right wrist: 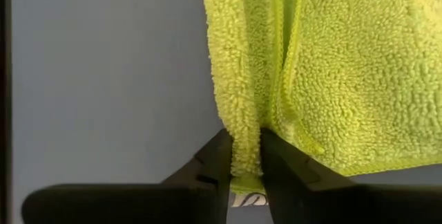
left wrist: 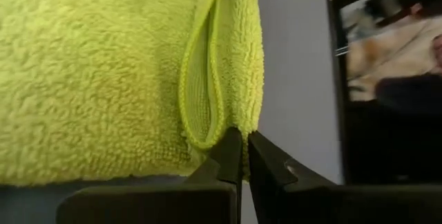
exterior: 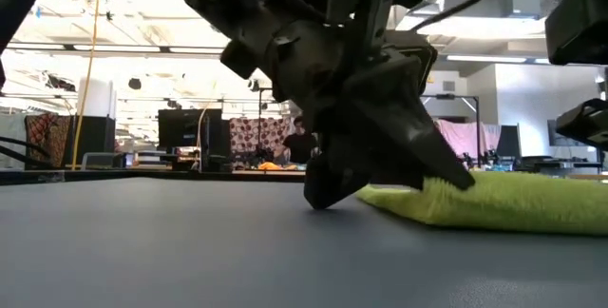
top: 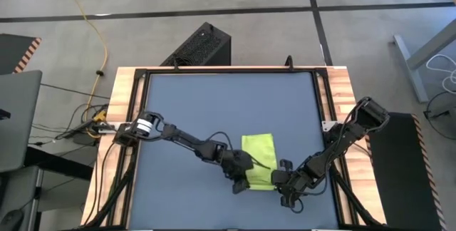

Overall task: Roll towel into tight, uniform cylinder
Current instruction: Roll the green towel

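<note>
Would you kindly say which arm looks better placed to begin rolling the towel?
Probably the right: the right gripper is already closing on the towel at its near corner, while the left gripper looks nearly shut just at the hem.

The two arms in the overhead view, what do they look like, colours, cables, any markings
Both are slim, dark, jointed arms. The left arm carries a pale silver-white band near its base joint, and thin black cables loop beside its links. The right arm is plain black with no visible marking. Each ends in a gripper, left gripper and right gripper, with two narrow, tapering black fingers.
</note>
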`<state>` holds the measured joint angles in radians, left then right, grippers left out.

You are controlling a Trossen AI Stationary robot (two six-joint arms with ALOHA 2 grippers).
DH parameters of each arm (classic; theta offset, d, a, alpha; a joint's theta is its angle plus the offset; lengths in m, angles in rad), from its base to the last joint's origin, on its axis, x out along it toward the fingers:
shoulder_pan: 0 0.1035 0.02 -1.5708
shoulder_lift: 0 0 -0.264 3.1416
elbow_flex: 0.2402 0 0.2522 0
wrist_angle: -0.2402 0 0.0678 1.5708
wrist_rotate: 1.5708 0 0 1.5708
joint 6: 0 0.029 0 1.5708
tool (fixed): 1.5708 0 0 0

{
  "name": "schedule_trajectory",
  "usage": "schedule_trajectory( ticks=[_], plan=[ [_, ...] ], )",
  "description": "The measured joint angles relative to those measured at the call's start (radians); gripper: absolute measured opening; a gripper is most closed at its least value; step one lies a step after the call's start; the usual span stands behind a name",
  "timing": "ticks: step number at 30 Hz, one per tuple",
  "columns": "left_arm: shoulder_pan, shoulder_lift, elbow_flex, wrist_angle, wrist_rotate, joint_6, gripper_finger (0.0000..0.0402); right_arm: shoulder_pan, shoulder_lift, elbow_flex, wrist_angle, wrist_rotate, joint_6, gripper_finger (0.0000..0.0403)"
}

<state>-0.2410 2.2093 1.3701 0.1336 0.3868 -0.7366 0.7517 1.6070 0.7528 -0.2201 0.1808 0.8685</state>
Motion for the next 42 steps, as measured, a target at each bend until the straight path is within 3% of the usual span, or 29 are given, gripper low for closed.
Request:
schedule_trajectory(
  ticks=[9, 16, 26, 32, 42],
  plan=[
    [0.033, 0.0, 0.001, -0.008, 0.106, -0.208, 0.0, -0.001, 0.0, 0.0, 0.025, -0.044, 0.034, 0.0075],
    [0.026, -0.003, 0.004, -0.111, 0.102, -0.271, 0.0, -0.033, 0.0, 0.0, 0.034, -0.097, 0.051, 0.0017],
    [0.019, -0.002, 0.004, -0.119, 0.106, -0.404, 0.0, -0.111, 0.0, 0.0, 0.041, -0.277, 0.16, 0.0018],
    [0.017, -0.002, 0.002, -0.12, 0.092, -0.383, 0.0016, -0.147, 0.0, -0.001, 0.028, -0.325, 0.182, 0.0018],
    [0.031, -0.049, -0.008, -0.157, 0.087, -0.151, 0.0084, -0.178, 0.0, -0.019, 0.013, -0.337, 0.174, 0.0018]
  ],
)
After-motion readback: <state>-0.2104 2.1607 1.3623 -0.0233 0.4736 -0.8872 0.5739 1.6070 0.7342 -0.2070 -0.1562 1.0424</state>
